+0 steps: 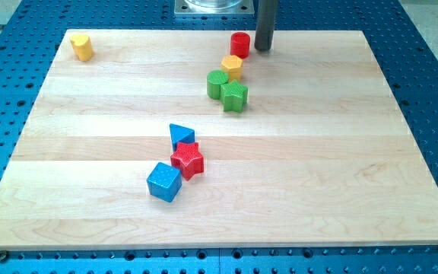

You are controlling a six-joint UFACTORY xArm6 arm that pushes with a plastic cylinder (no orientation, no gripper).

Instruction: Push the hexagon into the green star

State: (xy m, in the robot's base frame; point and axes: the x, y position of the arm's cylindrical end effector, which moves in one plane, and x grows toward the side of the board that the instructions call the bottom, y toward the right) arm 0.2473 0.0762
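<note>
The yellow hexagon (pixel 233 67) sits near the view's top centre, just above the green star (pixel 235 96), with a small gap or light contact between them. A green cylinder (pixel 217 83) touches the star's left side and sits below-left of the hexagon. A red cylinder (pixel 239 43) stands just above the hexagon. My tip (pixel 262 49) is at the top edge of the board, right of the red cylinder and up-right of the hexagon, touching no block.
A yellow block (pixel 82 47) sits at the top left corner. A blue triangle (pixel 180 135), red star (pixel 188 160) and blue cube (pixel 164 182) cluster at centre-left. The wooden board (pixel 341 152) lies on a blue perforated table.
</note>
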